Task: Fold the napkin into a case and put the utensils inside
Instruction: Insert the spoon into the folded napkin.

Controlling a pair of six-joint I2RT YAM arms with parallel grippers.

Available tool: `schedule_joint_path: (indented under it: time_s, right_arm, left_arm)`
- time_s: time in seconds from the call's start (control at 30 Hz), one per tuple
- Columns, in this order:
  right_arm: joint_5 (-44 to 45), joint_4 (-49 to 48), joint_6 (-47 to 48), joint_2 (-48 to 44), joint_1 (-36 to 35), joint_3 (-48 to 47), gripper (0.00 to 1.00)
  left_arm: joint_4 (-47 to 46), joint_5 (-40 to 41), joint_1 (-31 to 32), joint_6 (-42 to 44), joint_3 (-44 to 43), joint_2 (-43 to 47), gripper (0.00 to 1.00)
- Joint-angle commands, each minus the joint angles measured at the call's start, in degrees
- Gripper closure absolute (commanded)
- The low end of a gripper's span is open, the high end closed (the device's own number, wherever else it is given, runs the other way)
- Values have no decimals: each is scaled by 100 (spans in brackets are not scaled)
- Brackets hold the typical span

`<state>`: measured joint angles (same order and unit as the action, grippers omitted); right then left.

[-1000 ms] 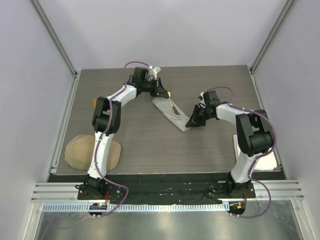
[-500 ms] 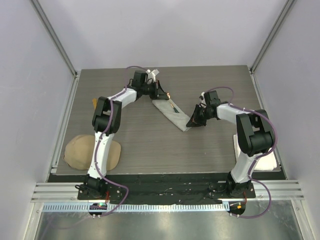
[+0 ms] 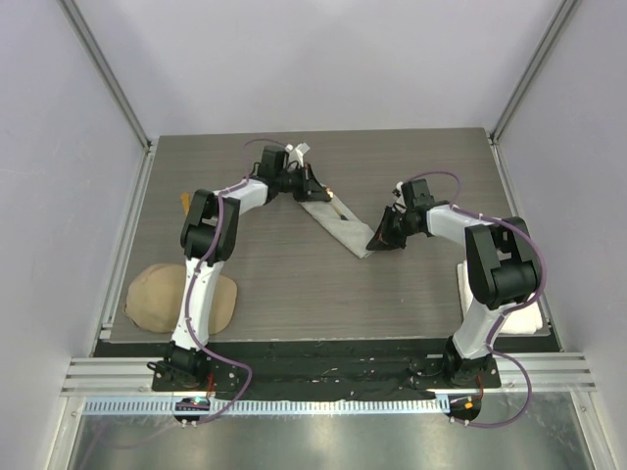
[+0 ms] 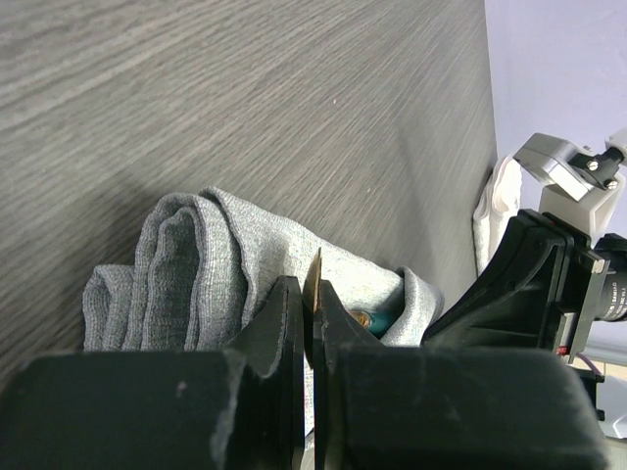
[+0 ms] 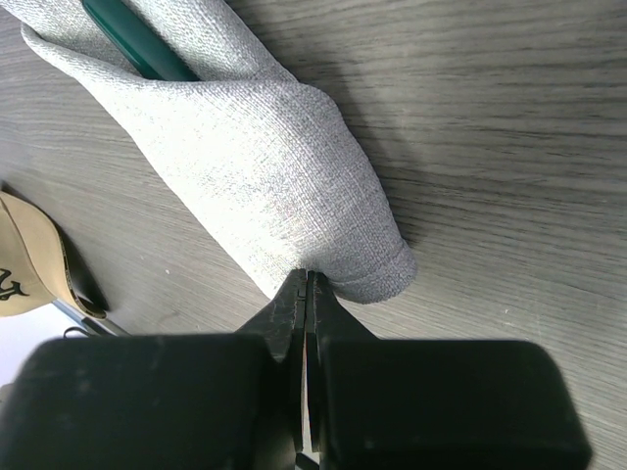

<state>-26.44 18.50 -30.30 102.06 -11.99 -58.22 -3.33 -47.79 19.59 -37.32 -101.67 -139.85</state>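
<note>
The napkin (image 3: 343, 227), light grey, lies folded as a narrow case slanting across the table's middle. My left gripper (image 3: 319, 188) is at its far, open end, shut on a thin gold utensil, seen edge-on (image 4: 315, 282) between the jaws. Just behind it, a teal handle (image 4: 384, 318) shows inside the cloth's fold (image 4: 196, 264). At the case's near, closed end, my right gripper (image 3: 378, 241) is shut, its tips pinching the cloth's edge (image 5: 338, 274). The teal handle (image 5: 137, 41) also sticks out of the far opening in the right wrist view.
A tan cap (image 3: 181, 297) sits at the table's front left. A white towel (image 3: 514, 315) lies by the right arm's base. A small orange-tan thing (image 3: 184, 199) shows behind the left arm's elbow. Walls close in the table on three sides.
My left gripper has come down a little at the case's open end with the gold utensil. The right gripper and the case's near end have stayed put.
</note>
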Motion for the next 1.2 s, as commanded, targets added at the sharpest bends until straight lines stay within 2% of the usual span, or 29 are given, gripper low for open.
schedule_joint_path:
  time_s: [0.0, 0.27, 0.6, 0.67, 0.9, 1.17]
  right_arm:
    - [77, -40, 25, -222, 21, -5, 99]
    - [51, -57, 16, -186, 21, -32, 99]
    - [24, -75, 16, -134, 12, -32, 99]
    - [25, -66, 25, -134, 21, -32, 99]
    - [42, -66, 51, -169, 39, 47, 99]
    - [-2, -57, 60, -151, 65, 30, 99]
  left_arm:
    - [-343, 33, 79, -37, 182, 380, 100]
    - [-800, 103, 150, -276, 499, 547, 100]
    - [-643, 279, 317, -144, 525, 634, 98]
    - [-581, 296, 308, -118, 499, 617, 94]
    - [-115, 525, 291, 277, 367, 722, 68]
    - [313, 815, 290, 418, 87, 837, 41]
